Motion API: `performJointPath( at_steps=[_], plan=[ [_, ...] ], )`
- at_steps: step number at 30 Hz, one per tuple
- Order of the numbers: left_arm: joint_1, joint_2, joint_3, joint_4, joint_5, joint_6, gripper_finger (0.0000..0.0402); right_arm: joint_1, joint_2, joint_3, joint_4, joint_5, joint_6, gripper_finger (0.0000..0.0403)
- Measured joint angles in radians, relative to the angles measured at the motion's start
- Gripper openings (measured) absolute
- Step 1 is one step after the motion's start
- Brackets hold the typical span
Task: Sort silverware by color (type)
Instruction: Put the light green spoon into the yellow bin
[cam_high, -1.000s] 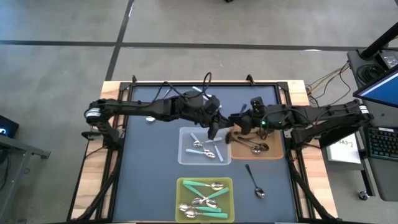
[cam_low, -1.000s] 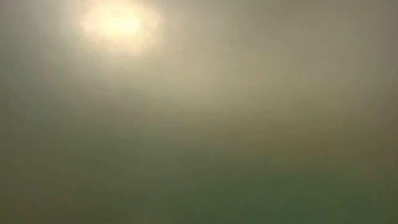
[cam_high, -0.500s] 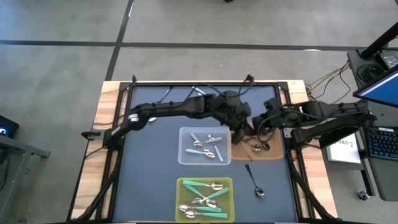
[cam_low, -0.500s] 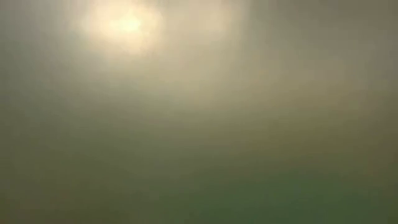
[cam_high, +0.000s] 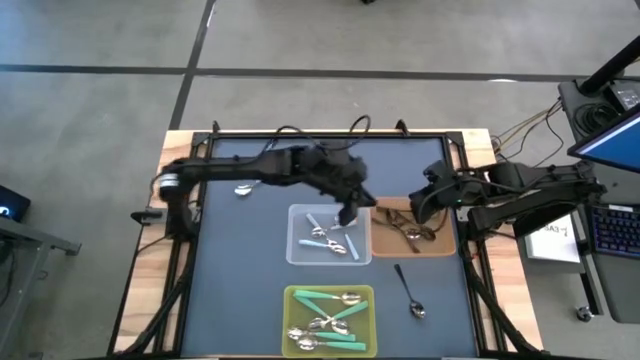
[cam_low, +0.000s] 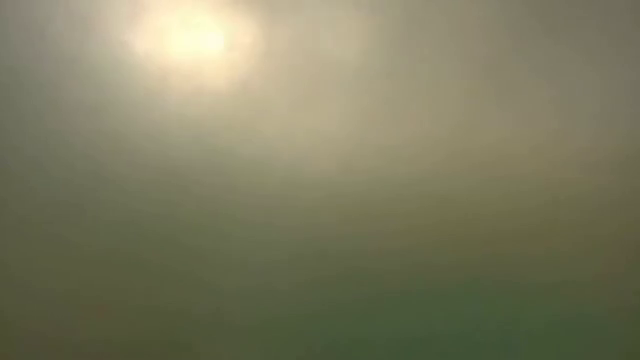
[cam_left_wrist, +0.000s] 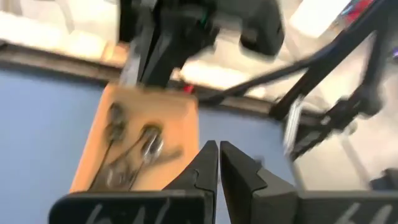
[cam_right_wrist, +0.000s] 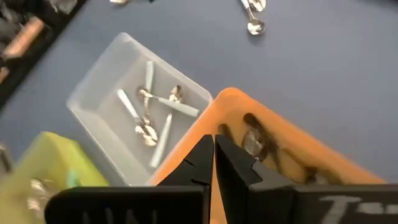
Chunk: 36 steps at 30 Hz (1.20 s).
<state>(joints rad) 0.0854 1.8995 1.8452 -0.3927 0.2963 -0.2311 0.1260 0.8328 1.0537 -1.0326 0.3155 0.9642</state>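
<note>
Light-blue-handled spoons lie in the clear bin, dark-handled ones in the brown bin, and teal-handled ones in the yellow-green bin. One dark spoon lies on the mat near the brown bin. Another spoon lies at the far left. My left gripper hovers shut and empty over the clear bin's far right corner; its wrist view shows the fingers closed. My right gripper, also shut and empty, hangs over the brown bin's far side.
The three bins stand close together on the dark blue mat, which has free room on its left half. A raised frame and wooden edge surround the mat. Cables lie at the far side. The low view shows only a blur.
My left gripper swung right to the brown bin's far left corner, then came back over the clear bin's far right corner. My right gripper drew back toward the table's right edge, from over the gap between the two bins to the brown bin's far side.
</note>
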Motion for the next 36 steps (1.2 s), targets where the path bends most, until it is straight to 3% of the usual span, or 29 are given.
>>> performJointPath(
  at_steps=[7, 12, 17, 22, 27, 31, 36],
  plan=[
    [0.003, -0.241, -0.341, -0.029, -0.170, -0.019, 0.0000, -0.013, 0.090, -0.009, 0.075, 0.073, -0.009, 0.0009],
    [0.004, -0.403, -0.575, 0.000, -0.251, -0.084, 0.0000, -0.041, 0.210, -0.013, 0.130, 0.025, -0.066, 0.0014],
    [0.009, -0.524, -0.753, -0.009, -0.292, -0.145, 0.0000, -0.085, 0.316, -0.013, 0.206, -0.069, -0.115, 0.0053],
    [0.010, -0.616, -0.862, -0.024, -0.316, -0.152, 0.0000, -0.126, 0.390, -0.002, 0.247, -0.082, -0.120, 0.0108],
    [0.027, -0.672, -0.928, -0.148, -0.416, -0.142, 0.0000, -0.164, 0.447, 0.006, 0.271, -0.083, -0.023, 0.0144],
    [0.061, -0.685, -0.978, -0.247, -0.514, -0.126, 0.0000, -0.179, 0.486, 0.006, 0.293, -0.083, 0.025, 0.0146],
    [0.118, -0.688, -1.041, -0.254, -0.549, -0.074, 0.0000, -0.186, 0.528, 0.006, 0.353, -0.084, 0.045, 0.0134]
  ],
)
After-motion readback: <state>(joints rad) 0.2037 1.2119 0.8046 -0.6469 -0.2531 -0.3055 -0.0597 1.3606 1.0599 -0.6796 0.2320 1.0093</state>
